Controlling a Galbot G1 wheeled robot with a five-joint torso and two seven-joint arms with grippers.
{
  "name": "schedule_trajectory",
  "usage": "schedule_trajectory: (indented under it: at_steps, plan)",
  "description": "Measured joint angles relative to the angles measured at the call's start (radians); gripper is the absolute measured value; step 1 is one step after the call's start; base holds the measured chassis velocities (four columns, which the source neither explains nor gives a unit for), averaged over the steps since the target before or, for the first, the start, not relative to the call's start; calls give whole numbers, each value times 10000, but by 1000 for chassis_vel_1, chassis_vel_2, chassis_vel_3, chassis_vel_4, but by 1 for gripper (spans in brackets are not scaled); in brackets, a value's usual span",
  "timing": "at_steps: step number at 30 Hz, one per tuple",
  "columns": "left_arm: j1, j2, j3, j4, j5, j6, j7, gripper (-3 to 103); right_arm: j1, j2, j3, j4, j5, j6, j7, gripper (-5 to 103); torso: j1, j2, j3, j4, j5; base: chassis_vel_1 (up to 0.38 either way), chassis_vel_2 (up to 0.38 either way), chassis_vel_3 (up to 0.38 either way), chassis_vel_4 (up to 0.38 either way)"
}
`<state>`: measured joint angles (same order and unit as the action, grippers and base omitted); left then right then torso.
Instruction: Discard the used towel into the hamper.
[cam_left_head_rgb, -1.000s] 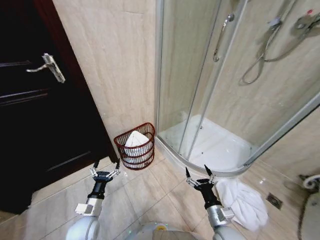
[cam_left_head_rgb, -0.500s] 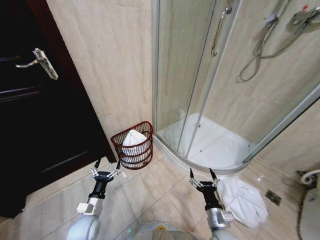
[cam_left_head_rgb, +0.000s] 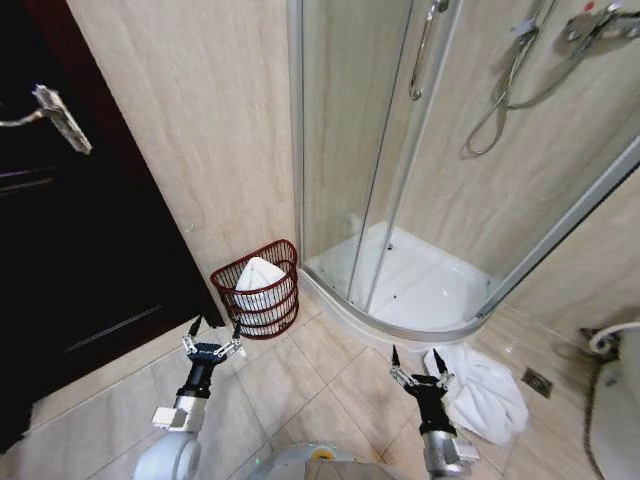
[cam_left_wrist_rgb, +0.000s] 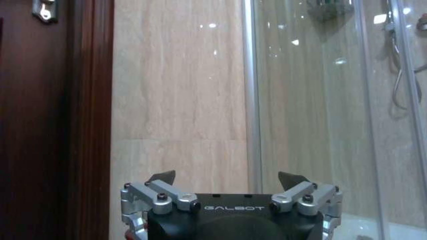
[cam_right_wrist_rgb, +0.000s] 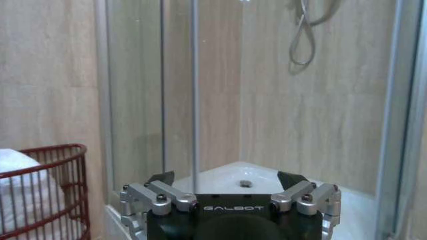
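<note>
The hamper (cam_left_head_rgb: 256, 300) is a dark red wire basket on the tiled floor against the wall, between the door and the shower; a folded white towel (cam_left_head_rgb: 257, 277) stands inside it. A crumpled white towel (cam_left_head_rgb: 485, 397) lies on the floor at the right, beside the shower tray. My left gripper (cam_left_head_rgb: 212, 336) is open and empty, just short of the hamper. My right gripper (cam_left_head_rgb: 419, 365) is also open and empty, right beside the floor towel's left edge. The right wrist view has the hamper (cam_right_wrist_rgb: 57, 200) beyond the right gripper (cam_right_wrist_rgb: 227, 176). The left gripper (cam_left_wrist_rgb: 227, 176) faces the wall.
A dark wooden door (cam_left_head_rgb: 60, 250) with a metal handle (cam_left_head_rgb: 55, 112) stands at the left. The glass shower enclosure (cam_left_head_rgb: 370, 150) and its raised white tray (cam_left_head_rgb: 420, 290) take up the right side. A floor drain (cam_left_head_rgb: 537, 381) sits past the floor towel.
The whole picture has shifted left, so the camera has turned right. My right gripper now sits lower and farther right, closer to the floor towel. Both grippers stay open.
</note>
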<state>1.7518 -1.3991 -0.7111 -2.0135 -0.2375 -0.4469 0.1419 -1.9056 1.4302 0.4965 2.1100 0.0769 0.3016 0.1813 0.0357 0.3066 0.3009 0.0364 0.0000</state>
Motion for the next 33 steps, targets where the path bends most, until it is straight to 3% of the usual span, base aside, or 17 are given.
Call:
schedule_trajectory:
  at_steps: [20, 33]
  plan:
    - [-42, -77, -30, 140, 197, -76, 1, 100, 79, 18, -3, 85, -13, 1, 260, 100, -273, -709, -435, -2, 0, 0, 0, 0, 0]
    - [-122, -182, 41, 206, 283, -25, 9, 100, 78, -34, -102, 1, -142, -127, 964, 100, -351, -1221, -818, -1, 0, 0, 0, 0, 0]
